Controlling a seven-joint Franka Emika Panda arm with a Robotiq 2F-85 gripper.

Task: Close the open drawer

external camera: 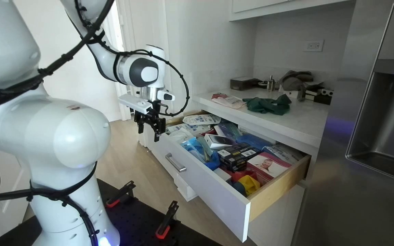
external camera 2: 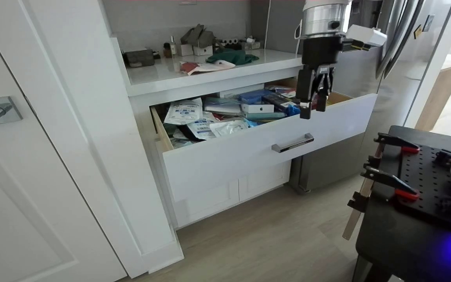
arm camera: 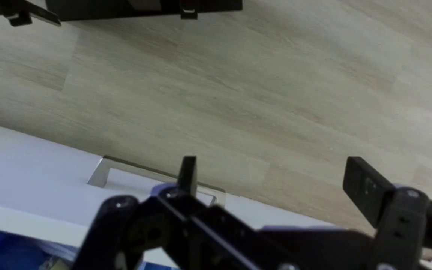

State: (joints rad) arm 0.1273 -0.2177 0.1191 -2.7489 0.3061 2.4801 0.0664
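The white drawer (external camera: 204, 191) is pulled out, with colourful packets and boxes inside; its flat front also shows in an exterior view (external camera 2: 225, 172) and in the wrist view (arm camera: 43, 161). Its slim bar handle (external camera: 175, 163) shows in an exterior view (external camera 2: 293, 144) too; in the wrist view the handle (arm camera: 137, 170) is partly hidden behind a finger. My gripper (external camera: 148, 134) points down near the drawer front, around its top edge, as an exterior view (external camera 2: 313, 111) also shows. Its fingers are wide apart with nothing between them in the wrist view (arm camera: 272, 159). Contact with the drawer cannot be told.
A white counter (external camera: 306, 126) with a green cloth (external camera: 267, 104) and small items overhangs the drawer. A steel fridge (external camera: 364, 191) stands beside it. A black table (external camera 2: 378, 231) with clamps carries the arm base, across a strip of wooden floor (external camera 2: 272, 235).
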